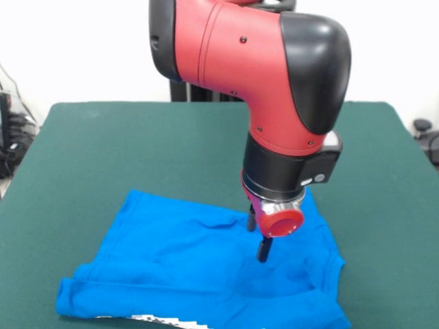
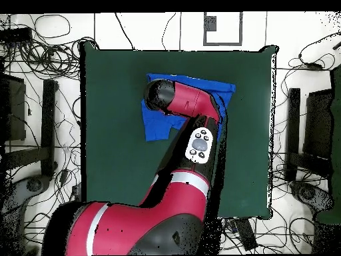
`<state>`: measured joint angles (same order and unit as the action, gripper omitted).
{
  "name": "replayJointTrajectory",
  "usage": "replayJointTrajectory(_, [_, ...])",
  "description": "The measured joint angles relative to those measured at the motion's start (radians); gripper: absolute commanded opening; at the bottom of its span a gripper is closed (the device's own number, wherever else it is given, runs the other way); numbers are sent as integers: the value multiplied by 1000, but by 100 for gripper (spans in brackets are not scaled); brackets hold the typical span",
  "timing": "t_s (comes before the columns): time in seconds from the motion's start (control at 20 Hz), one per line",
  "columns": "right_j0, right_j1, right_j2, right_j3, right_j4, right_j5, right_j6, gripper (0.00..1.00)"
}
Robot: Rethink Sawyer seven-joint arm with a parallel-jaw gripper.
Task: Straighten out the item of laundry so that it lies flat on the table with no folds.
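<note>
The bright blue T-shirt (image 1: 178, 267) lies crumpled on the dark green table (image 1: 103, 144), near its front edge in the front view. Its plain blue side faces up, with creases and a fold along the front hem, where a strip of white graphic (image 1: 158, 319) peeks out. My gripper (image 1: 261, 252) points down onto the middle-right of the shirt, at or just above the cloth. In the overhead view the shirt (image 2: 155, 123) sits at the far side of the table (image 2: 113, 147). My arm covers most of it and hides the gripper.
My red arm (image 2: 193, 113) reaches across the table's middle in the overhead view. Cables and dark stands (image 2: 40, 120) crowd the floor on both sides of the table. The shirt's front hem lies close to the table's edge in the front view.
</note>
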<state>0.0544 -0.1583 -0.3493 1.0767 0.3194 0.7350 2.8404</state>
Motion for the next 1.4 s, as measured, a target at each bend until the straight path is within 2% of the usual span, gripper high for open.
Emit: replayJointTrajectory(1.4, [0, -2, 0, -16, -4, 2, 0, 100])
